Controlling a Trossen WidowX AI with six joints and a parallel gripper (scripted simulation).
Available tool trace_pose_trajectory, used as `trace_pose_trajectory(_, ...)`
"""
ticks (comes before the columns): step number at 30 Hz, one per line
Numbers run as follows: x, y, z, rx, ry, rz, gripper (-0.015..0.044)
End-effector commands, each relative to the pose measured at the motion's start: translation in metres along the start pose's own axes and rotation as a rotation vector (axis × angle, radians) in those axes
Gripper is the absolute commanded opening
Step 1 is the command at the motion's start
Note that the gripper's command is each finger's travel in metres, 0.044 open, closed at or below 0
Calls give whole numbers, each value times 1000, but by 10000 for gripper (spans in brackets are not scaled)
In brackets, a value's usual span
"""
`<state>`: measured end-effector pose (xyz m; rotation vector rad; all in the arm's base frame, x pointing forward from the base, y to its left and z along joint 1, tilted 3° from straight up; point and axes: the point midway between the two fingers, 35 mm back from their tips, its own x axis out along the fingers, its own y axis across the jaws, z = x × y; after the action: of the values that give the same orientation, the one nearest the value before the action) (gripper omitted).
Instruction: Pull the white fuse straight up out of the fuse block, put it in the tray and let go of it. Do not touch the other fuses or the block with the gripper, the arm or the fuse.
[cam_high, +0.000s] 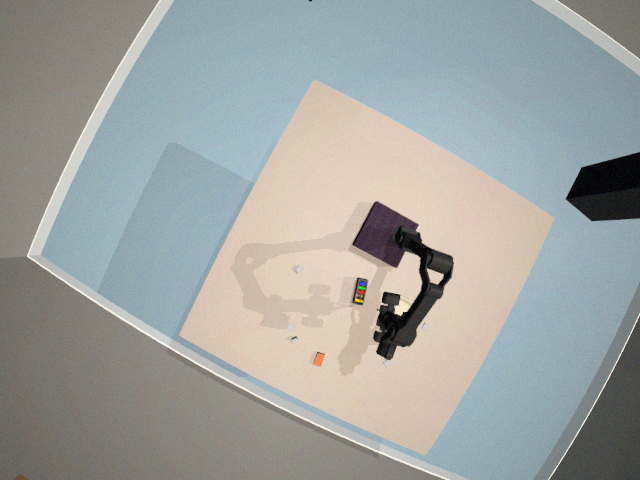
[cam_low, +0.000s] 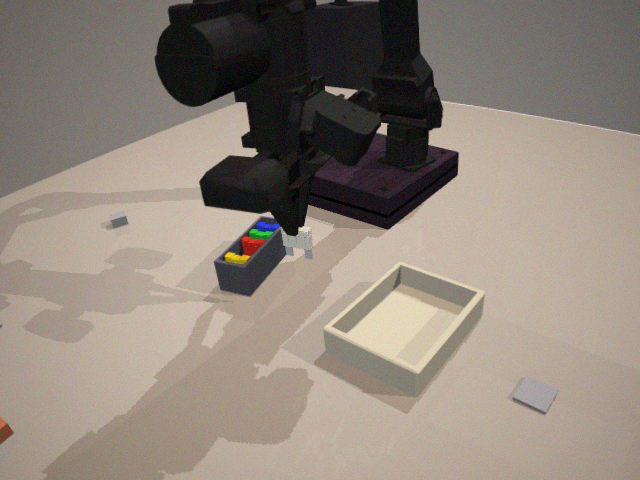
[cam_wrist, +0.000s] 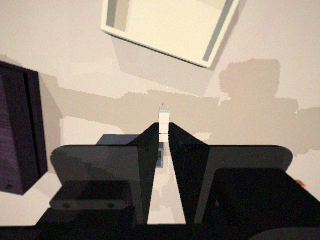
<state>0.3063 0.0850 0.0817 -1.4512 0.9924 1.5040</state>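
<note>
A: Tool (cam_low: 295, 230) condition?
B: Closed tight on the white fuse (cam_low: 299, 240), gripped by its top.
A: Fuse location?
B: In the air beside the fuse block (cam_low: 247, 264), clear of it, short of the tray (cam_low: 406, 327).

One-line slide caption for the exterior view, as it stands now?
Black two-fingered tool shut on small white fuse, raised beside dark grey fuse block, short of open cream tray.

Cream rectangular tray (cam_wrist: 167, 27) cut off by wrist view's top edge, dark grey fuse block (cam_wrist: 112, 139) mostly hidden behind gripper (cam_wrist: 163, 131), cream tray (cam_high: 403, 304) largely covered by black arm (cam_high: 421, 294) from above
</note>
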Motion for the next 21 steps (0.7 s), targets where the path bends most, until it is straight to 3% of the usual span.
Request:
trace_pose_trajectory(1,-3,-7,25,2,-5,-9,0)
trace_pose_trajectory(16,-3,-9,112,2,-14,-8,0)
trace_pose_trajectory(21,-3,-8,116,2,-14,-8,0)
